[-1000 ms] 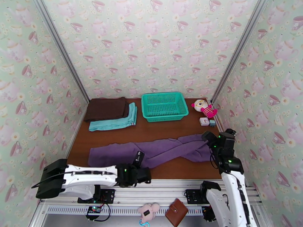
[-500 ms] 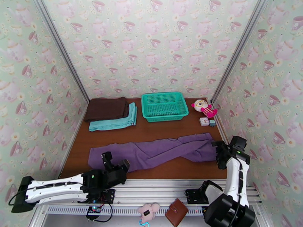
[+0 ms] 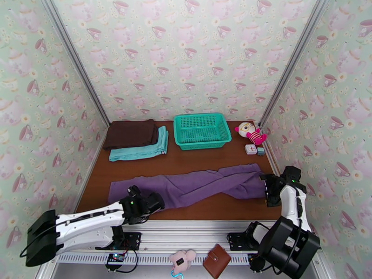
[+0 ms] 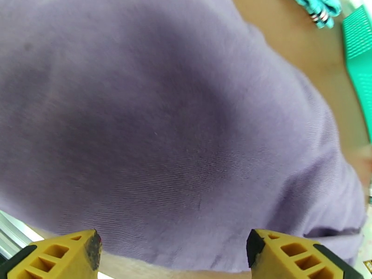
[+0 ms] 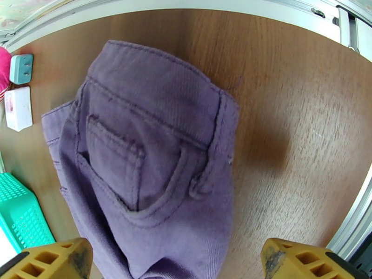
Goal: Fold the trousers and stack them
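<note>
The purple trousers (image 3: 195, 184) lie stretched out left to right across the near half of the brown table (image 3: 209, 159), waist end at the right. My left gripper (image 3: 156, 201) hovers low over the leg part near the table's front edge. In the left wrist view the purple fabric (image 4: 176, 126) lies just beyond my open yellow fingertips (image 4: 60, 256), which hold nothing. My right gripper (image 3: 269, 186) stands at the waist end by the right wall. In the right wrist view the waistband and a front pocket (image 5: 139, 154) show, and the right gripper (image 5: 176, 263) is open wide and holds nothing.
At the back stand a teal mesh basket (image 3: 202, 130), a dark brown folded garment (image 3: 131, 133) and a teal folded garment (image 3: 139, 149) beside it. A plush toy (image 3: 251, 132) and two small boxes (image 3: 253, 149) sit at the back right. Walls close in on three sides.
The left arm swung down and left, then its gripper slid back right over the trouser leg with its jaws opening wider. The right arm drew back from the waist toward the right wall.
</note>
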Tool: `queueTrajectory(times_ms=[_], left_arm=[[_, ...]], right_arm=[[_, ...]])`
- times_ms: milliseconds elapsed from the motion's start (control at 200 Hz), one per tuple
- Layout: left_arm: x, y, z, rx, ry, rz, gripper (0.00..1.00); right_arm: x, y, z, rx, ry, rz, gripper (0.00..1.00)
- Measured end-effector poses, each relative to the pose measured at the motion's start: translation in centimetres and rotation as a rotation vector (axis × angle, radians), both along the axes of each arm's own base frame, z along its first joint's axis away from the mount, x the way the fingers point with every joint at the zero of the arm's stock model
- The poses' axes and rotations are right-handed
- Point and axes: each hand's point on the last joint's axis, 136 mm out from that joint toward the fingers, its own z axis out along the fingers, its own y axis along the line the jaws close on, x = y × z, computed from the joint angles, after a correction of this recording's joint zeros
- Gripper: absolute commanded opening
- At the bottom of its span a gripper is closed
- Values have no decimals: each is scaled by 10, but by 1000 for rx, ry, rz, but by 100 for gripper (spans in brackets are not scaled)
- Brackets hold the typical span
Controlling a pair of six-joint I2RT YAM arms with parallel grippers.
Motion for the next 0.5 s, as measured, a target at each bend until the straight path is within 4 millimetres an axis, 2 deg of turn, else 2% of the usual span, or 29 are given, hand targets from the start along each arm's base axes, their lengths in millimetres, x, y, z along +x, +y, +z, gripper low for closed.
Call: queueTrajectory(times_ms=[200,285,346,421,501], left_arm=[[-2,-5,-18,69,73,4,78],[0,-6,-20,84,84,23,67],[1,-3,-21,92,90,41,55],[3,2,-23,99,94,71,47],[7,8,-24,93,94,115,27]], right_arm=[[7,-13,-20,45,37,-32,92],[10,-14,-25,69,35,-37,93],[12,-15,-24,66,23,-36,94],[13,-17,-20,54,9,-35,95],[14,-17,-16,43,-5,-35,95]])
